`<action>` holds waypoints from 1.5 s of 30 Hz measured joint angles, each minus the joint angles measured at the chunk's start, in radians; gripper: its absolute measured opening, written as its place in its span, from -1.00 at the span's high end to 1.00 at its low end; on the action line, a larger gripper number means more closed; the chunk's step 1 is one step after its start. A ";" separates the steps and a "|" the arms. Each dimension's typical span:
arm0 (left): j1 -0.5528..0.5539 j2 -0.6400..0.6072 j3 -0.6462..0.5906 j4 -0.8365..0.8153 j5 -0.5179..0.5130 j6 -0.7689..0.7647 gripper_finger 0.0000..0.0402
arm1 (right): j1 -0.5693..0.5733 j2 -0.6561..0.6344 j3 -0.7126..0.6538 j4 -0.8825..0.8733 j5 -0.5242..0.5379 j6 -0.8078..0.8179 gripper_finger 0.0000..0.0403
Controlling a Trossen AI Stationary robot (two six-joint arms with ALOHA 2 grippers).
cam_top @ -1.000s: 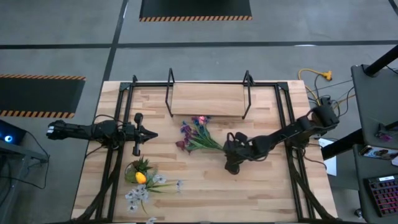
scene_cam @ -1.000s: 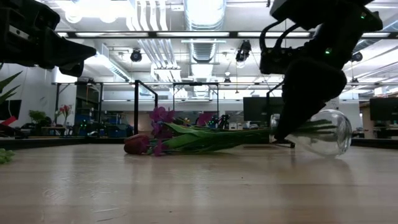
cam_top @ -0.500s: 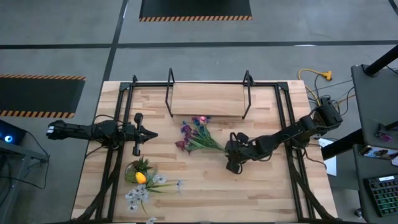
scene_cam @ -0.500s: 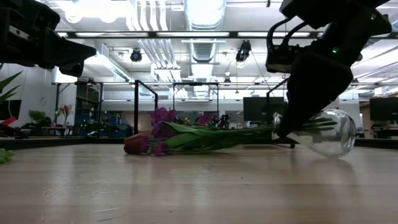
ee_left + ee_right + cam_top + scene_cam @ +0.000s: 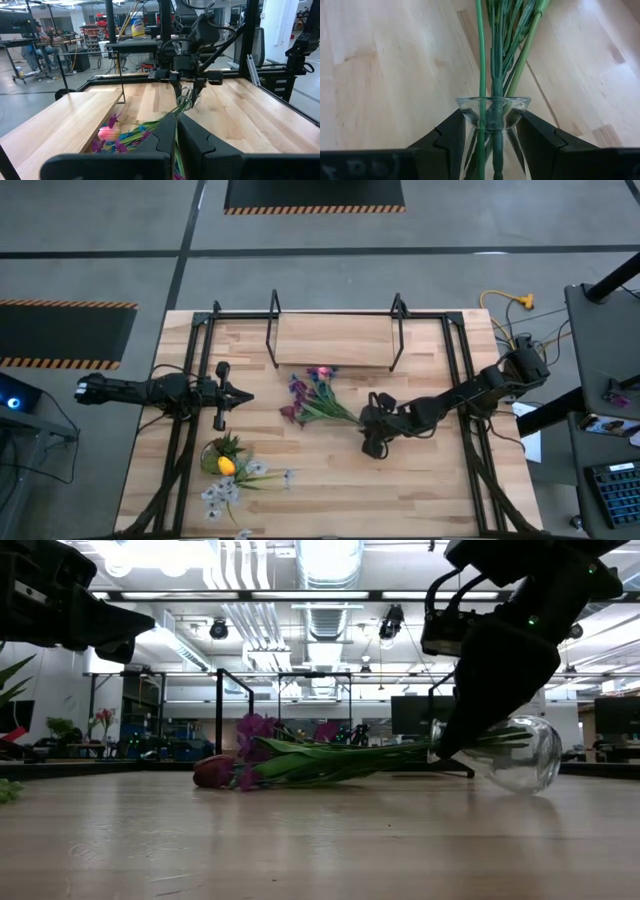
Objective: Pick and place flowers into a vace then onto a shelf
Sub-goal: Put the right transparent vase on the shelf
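Near the worktop's middle, the right claw is clamped on the neck of the vace, which lies on its side w/ flowers inside, prob. so it can be stood up. Left claw, fingers together, waits by the left edge; shelf sits bare at the back.

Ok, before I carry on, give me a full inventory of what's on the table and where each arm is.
flowers: one bunch, purple, pink and blue heads on green stems, lying mid-table, stems in the vase neck.
vase: one, clear glass, on its side, right of centre.
shelf: one, light wood on black loops, far edge of the table.
loose flowers: one cluster, yellow and white, near left corner.
left gripper: at the left side, idle, fingers together.
right gripper: clamped on the vase neck.
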 joint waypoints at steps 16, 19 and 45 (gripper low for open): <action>0.000 0.000 0.000 0.000 0.000 0.000 1.00 | 0.004 -0.004 -0.094 0.270 0.030 -0.036 0.29; 0.000 0.000 0.000 0.000 0.000 0.000 1.00 | 0.004 -0.004 -0.127 0.333 0.030 -0.034 0.29; 0.000 0.000 0.000 0.008 0.000 0.000 1.00 | 0.043 -0.041 -0.215 0.524 0.130 -0.104 0.29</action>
